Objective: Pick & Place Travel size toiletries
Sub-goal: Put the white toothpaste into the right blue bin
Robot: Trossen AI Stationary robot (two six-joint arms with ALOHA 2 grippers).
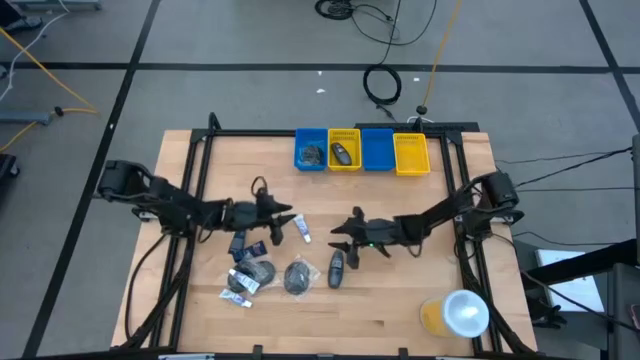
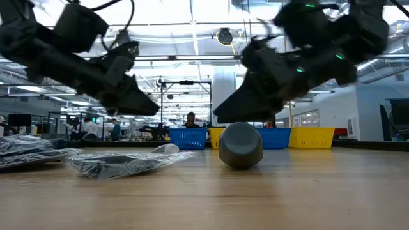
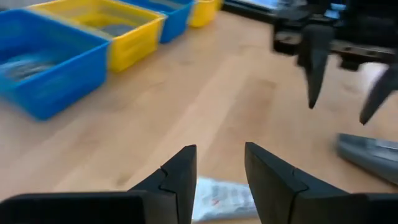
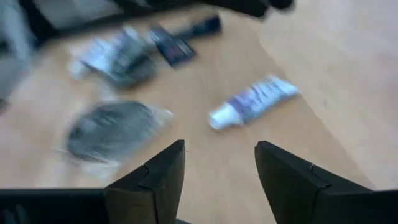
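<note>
My left gripper (image 1: pixel 283 221) is open and empty over the small white tube (image 1: pixel 302 231); I should draw it back left and send my right gripper to the tube.

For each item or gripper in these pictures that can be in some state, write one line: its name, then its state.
left gripper: open, empty, above the white tube
right gripper: open, empty, above the table
white tube: lying flat on the table
dark tube: lying on the table
first blue bin: holds a dark item
first yellow bin: holds a dark item
yellow cup: white lid on
</note>
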